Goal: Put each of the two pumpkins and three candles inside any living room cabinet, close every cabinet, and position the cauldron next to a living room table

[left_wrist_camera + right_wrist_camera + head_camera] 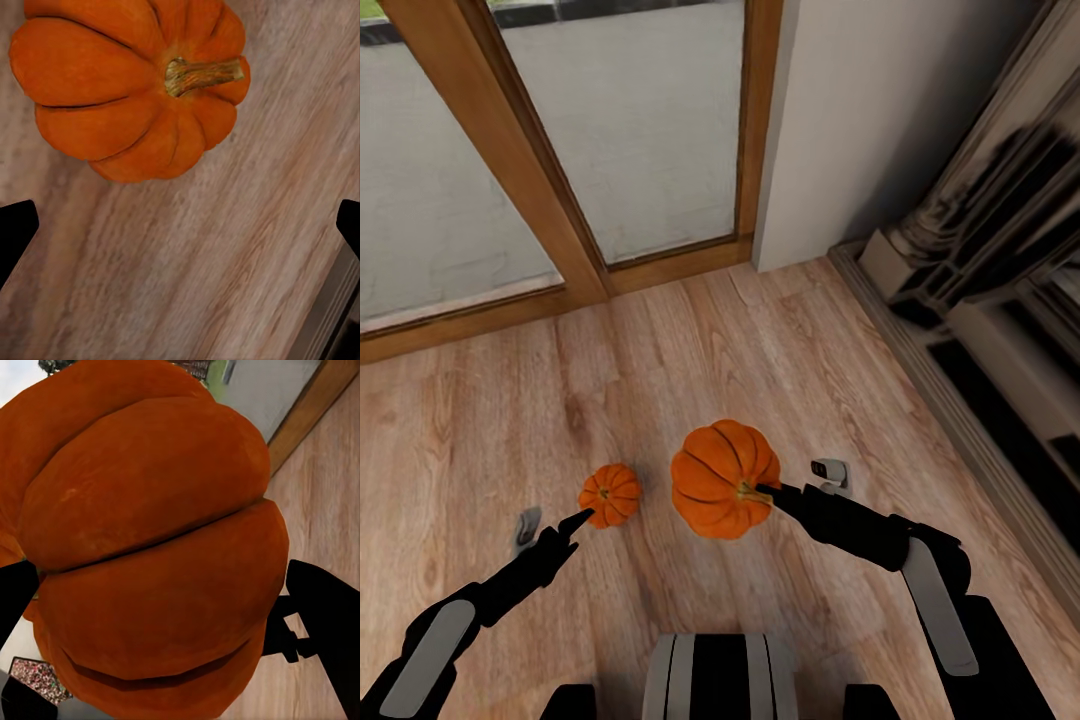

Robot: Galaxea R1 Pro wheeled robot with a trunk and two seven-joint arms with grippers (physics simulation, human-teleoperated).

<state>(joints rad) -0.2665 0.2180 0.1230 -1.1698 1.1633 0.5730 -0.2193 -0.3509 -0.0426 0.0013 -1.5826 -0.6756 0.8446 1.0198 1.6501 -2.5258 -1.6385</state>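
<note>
At the left of the head view, the left end effector [582,519] reaches forward and low, and its tip comes right up to the smaller pumpkin [610,494]. This pumpkin seems to lie on the wooden floor [480,420]. In the left wrist view the same pumpkin [127,86] lies on the floor boards with its stem pointing sideways, and the two dark fingertips [15,232] stand far apart at the edges of the picture, with the pumpkin ahead of them and not between them. So the left end effector is spread wide and holds nothing; I judge that it is lined up this way to come around the pumpkin before it closes.

In the middle, the larger pumpkin [723,478] is held up by the right end effector [772,492], which meets it at the stem side. In the right wrist view this pumpkin [150,547] sits between the dark fingers [322,607], one on each side, so the right end effector is clamped on it. It is probably carried high so that it can later go into a cabinet.

At the right stands a pale fireplace surround [980,280] along the wall, and behind are a glass door [630,120] with a wooden frame and a white wall [860,120].
</note>
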